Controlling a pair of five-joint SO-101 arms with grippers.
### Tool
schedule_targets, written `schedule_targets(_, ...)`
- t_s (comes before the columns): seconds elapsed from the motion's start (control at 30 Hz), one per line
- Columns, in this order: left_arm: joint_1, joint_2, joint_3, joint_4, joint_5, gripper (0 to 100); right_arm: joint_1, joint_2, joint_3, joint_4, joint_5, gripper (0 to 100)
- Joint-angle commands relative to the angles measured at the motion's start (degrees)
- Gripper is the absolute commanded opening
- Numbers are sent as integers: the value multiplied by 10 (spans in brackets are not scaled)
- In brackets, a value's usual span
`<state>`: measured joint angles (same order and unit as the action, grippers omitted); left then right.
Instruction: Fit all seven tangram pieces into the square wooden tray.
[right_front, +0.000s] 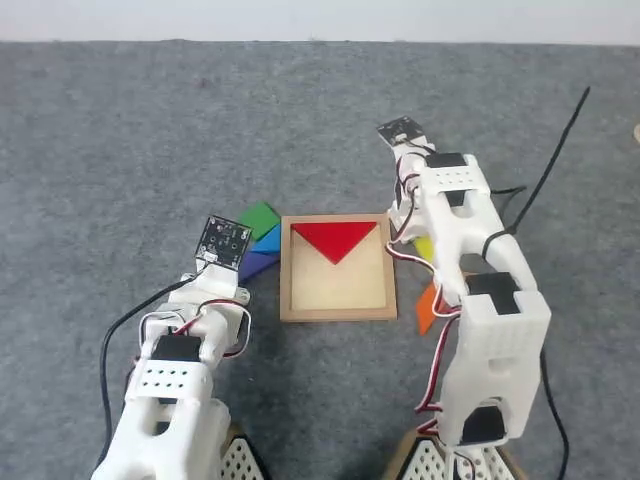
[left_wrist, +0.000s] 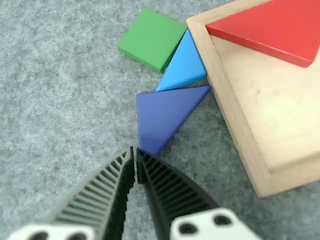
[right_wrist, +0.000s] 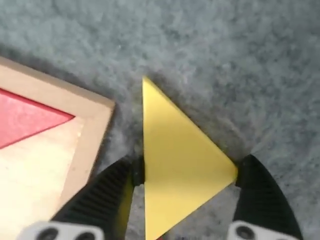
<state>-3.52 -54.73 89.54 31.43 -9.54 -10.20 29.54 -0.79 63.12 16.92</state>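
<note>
The square wooden tray (right_front: 337, 312) lies mid-table with a red triangle (right_front: 333, 238) in its far part. Left of it sit a green square (left_wrist: 152, 37), a light blue triangle (left_wrist: 186, 65) and a dark blue triangle (left_wrist: 162, 115). My left gripper (left_wrist: 135, 155) is shut and empty, its tips at the dark blue triangle's near corner. A yellow triangle (right_wrist: 175, 170) lies just right of the tray (right_wrist: 95, 125). My right gripper (right_wrist: 187, 172) spans it, one finger (right_wrist: 117, 187) on its long edge and the other on its corner. An orange piece (right_front: 427, 306) lies under the right arm.
Grey felt covers the table, with open room beyond the tray and on the far left. The right arm (right_front: 470, 250) and its cables hang over the strip right of the tray. A black cable (right_front: 555, 150) runs off to the back right.
</note>
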Motion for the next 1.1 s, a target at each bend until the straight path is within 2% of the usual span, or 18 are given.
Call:
schedule_targets(0.0, 0, 1, -24, -9, 1, 14, 22, -29, -13, 13, -11, 246)
schedule_targets(0.53, 0, 1, -24, -9, 1, 14, 15, -131, -11, 62, -42, 248)
schedule_targets(0.63, 0, 1, -24, -9, 1, 14, 22, -116, -11, 62, -41, 261)
schedule_targets(0.8, 0, 1, -24, -9, 1, 14, 17, -70, -11, 62, -40, 360)
schedule_targets(1.07, 0, 1, -24, -9, 1, 14, 3, -7, -13, 44, -40, 362)
